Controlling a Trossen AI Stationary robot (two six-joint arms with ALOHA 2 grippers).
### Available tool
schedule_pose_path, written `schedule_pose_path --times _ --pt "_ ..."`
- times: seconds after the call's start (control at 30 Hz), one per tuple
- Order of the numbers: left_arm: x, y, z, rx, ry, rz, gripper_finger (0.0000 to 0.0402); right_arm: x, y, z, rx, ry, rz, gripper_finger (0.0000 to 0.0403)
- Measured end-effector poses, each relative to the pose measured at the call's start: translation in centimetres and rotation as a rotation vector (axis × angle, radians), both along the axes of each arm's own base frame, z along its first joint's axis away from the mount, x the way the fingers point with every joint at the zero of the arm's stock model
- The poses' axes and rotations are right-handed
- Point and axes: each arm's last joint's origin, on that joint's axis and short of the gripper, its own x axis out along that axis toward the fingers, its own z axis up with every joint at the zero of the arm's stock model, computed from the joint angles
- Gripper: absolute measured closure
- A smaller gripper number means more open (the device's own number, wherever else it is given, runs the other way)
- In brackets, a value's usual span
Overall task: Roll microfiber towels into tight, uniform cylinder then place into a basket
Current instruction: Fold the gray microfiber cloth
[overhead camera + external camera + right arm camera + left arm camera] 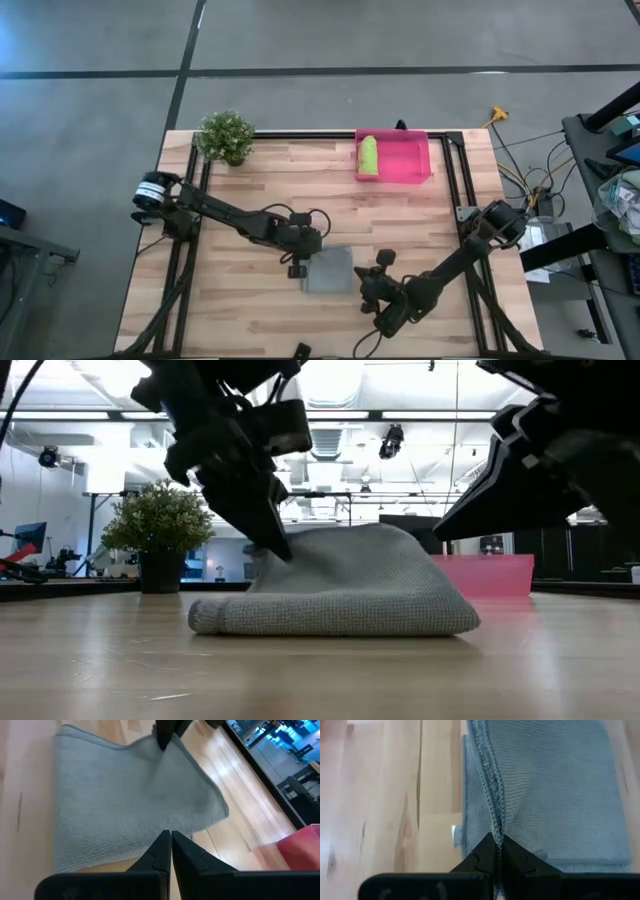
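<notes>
Low in the middle of the overhead frame, nearest the table's front edge, the right gripper [372, 283] sits just beside the lower right corner of the grey towel [329, 270]. Its fingers are pressed together with nothing between them, and its wrist camera shows their tips [169, 851] stopping short of the cloth's near hem.

Just up and left of that, the left gripper [297, 262] has the towel's left edge pinched. In its own wrist view the stitched hem runs straight down into the closed fingers [496, 855], and from table height that side of the cloth is drawn up into a soft peak while the rest lies folded flat on the wooden table [250, 190].

To my eye the towel is light, limp and a bit grippy, so it will drape and sag rather than hold a shape. A tight roll probably wants both corners of one edge held and turned evenly, otherwise it will go conical.

Farther back, upper right of centre, the pink basket [410, 160] already holds the lime green towel [368, 154], rolled and laid along its left wall. A small potted plant [226, 135] stands at the upper left corner.
</notes>
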Motion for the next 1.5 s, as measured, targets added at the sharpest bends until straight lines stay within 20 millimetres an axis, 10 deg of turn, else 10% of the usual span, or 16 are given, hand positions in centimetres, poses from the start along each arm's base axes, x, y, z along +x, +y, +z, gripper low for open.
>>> schedule_pose_path --times 1.5 --pt "-1.7 2.6 -1.9 0.022 0.115 0.095 0.0399 0.5 -0.9 -1.3 -0.063 0.013 0.109 0.0388"
